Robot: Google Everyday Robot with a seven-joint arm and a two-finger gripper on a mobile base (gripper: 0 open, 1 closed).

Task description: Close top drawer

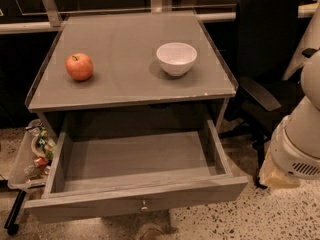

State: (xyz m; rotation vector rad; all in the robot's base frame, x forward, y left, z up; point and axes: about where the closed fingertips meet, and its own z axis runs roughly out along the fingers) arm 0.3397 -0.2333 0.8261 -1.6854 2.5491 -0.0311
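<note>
The top drawer (pixel 100 207) is a wide shallow grey drawer, pulled far out toward me and empty inside. Its small round metal knob (pixel 144 204) sits at the centre of the flat front. The lower drawers are hidden beneath it. My gripper is in view. It shows at the right edge, low down and just right of the drawer's front right corner, apart from it.
A red apple (pixel 79 66) and a white bowl (pixel 176 58) stand on the cabinet top (pixel 125 91). A black office chair (pixel 265 59) stands close on the right, behind my arm. A clear bin of litter (pixel 34 154) sits left of the drawer.
</note>
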